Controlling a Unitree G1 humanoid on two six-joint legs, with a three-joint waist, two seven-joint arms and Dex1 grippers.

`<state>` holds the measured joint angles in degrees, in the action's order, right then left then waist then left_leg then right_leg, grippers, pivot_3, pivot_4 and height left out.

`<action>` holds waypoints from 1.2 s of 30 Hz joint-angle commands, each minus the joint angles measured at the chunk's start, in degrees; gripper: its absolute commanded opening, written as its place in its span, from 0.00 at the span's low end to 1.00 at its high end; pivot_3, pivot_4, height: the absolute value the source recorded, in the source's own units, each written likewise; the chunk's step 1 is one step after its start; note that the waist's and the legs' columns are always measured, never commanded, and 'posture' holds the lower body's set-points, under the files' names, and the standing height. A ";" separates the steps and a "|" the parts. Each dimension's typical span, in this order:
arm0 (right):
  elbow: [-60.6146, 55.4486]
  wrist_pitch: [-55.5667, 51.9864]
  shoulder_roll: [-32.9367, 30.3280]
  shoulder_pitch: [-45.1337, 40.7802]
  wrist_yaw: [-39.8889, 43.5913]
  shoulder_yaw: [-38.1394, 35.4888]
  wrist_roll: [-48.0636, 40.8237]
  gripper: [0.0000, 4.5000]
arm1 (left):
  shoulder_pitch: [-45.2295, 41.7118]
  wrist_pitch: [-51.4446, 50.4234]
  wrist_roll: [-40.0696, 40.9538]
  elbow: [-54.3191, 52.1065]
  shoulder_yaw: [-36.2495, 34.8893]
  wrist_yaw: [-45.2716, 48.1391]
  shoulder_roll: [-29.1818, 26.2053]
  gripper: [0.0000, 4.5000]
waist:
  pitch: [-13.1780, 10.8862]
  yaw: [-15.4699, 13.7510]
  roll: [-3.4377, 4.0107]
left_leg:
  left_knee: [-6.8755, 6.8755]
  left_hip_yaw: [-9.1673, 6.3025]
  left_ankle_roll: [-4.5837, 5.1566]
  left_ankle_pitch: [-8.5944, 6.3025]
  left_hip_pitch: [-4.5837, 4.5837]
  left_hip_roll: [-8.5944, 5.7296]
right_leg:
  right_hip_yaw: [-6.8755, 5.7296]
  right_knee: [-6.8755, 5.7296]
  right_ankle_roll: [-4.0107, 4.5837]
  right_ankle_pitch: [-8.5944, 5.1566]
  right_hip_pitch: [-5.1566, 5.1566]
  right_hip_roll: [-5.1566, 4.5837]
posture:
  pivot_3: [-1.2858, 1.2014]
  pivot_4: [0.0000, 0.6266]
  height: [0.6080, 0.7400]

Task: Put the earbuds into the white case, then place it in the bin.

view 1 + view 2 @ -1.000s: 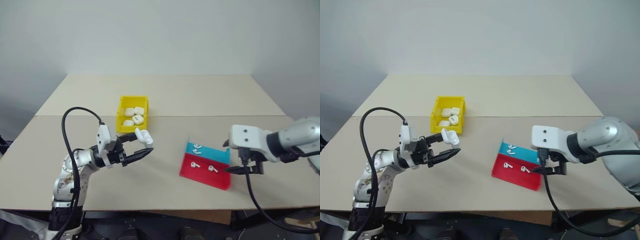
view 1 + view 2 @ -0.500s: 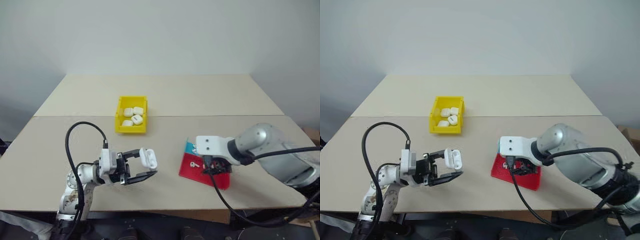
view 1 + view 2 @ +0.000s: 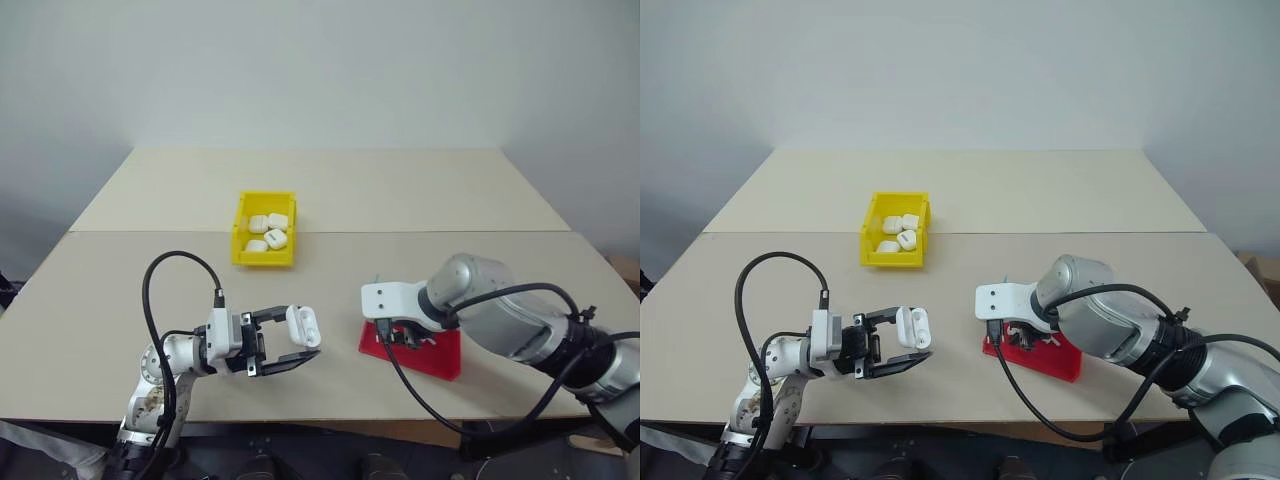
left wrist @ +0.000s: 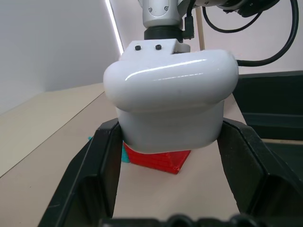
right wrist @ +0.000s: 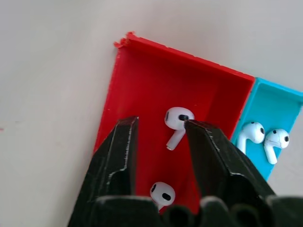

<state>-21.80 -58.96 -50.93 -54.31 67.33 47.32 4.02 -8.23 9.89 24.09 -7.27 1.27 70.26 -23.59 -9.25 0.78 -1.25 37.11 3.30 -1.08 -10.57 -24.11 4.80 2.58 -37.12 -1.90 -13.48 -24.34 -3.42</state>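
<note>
My left gripper (image 3: 301, 337) is shut on the white case (image 3: 303, 326), holding it well above the table at the front left; the same case (image 4: 170, 106) sits between its black fingers (image 4: 102, 156) in the left wrist view. My right gripper (image 5: 161, 126) points down into the red half of the tray (image 5: 137, 75). It stands open around one of the earbuds (image 5: 177, 120), and one fingertip touches the bud's head. A second bud (image 5: 162, 193) lies nearer the wrist. Two more (image 5: 262, 137) lie in the blue half. The yellow bin (image 3: 262, 260) stands behind the case.
Several white cases (image 3: 268, 231) lie inside the bin. The red and blue tray (image 3: 445, 357) sits at the front right, partly covered by my right arm (image 3: 480, 310). A black cable (image 3: 165, 275) loops above my left arm.
My right arm has swung left and down over the tray and its fingers have narrowed around an earbud. My left gripper has sunk a little with the case.
</note>
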 commanded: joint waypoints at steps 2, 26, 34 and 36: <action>-0.55 0.30 0.45 -1.12 -0.02 -0.58 2.02 0.43 | 0.19 1.53 0.12 -2.00 0.33 -1.09 -0.77 0.61 | 0.00 0.04 0.00 | -0.01 0.00 0.00 0.00 0.00 0.00 | -0.01 0.00 0.00 0.00 -0.02 0.00 | 0.52 0.24 1.00; 3.38 0.89 3.60 0.04 0.10 2.00 7.75 0.43 | 0.59 1.85 -2.14 -2.06 1.82 -4.04 -2.97 0.61 | 0.00 0.07 0.00 | -0.04 0.00 0.00 0.00 -0.01 0.01 | -0.02 0.00 0.02 -0.01 -0.04 0.00 | 0.52 0.24 1.00; 4.55 1.03 4.48 0.43 0.06 2.03 7.88 0.43 | 0.70 1.99 -2.04 -2.30 2.30 -5.02 -3.71 0.61 | 0.00 0.05 0.00 | -0.04 0.00 0.00 0.00 -0.02 0.01 | -0.02 0.00 0.02 -0.01 -0.04 0.00 | 0.52 0.24 1.00; 4.87 1.09 4.65 0.49 -0.02 2.03 7.93 0.43 | 0.65 2.08 -2.07 -2.28 2.33 -5.04 -3.77 0.61 | 0.00 0.06 0.00 | -0.05 0.01 0.00 0.00 -0.01 0.01 | -0.02 0.01 0.02 -0.01 -0.05 0.00 | 0.52 0.24 1.00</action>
<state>-16.74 -58.66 -46.38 -53.66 67.43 49.95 10.70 -7.68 11.21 21.62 -8.02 3.57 65.69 -26.95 -9.25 0.84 -1.25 37.06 3.30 -1.08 -10.58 -24.13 4.81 2.56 -37.11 -1.87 -13.49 -24.38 -3.41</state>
